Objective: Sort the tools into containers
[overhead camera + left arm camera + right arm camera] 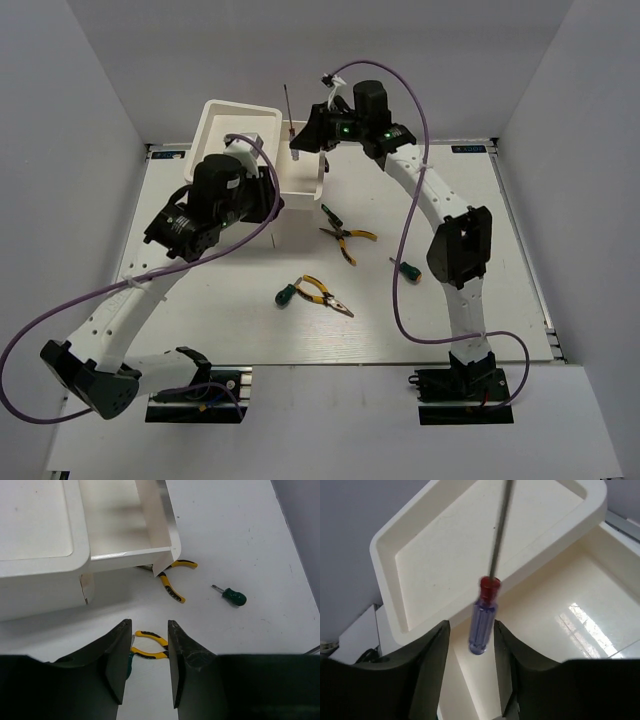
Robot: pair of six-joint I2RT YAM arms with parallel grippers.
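Over the pulled-out drawer (300, 183) of the white box unit (238, 118): purple-handled screwdriver (482, 626), shaft up, handle low between the fingers of the right gripper (471, 624), spread wider than the handle, with a bare gap on one side and no visible pinch. Beside the unit, left gripper (149, 625) spread too and empty, above one pair of yellow-and-black pliers (149, 636). On the table (470, 210), near the drawer's corner, the other pliers (347, 236); farther right, a green-handled screwdriver (406, 270); a second green one (285, 295) just beside the nearer pliers.
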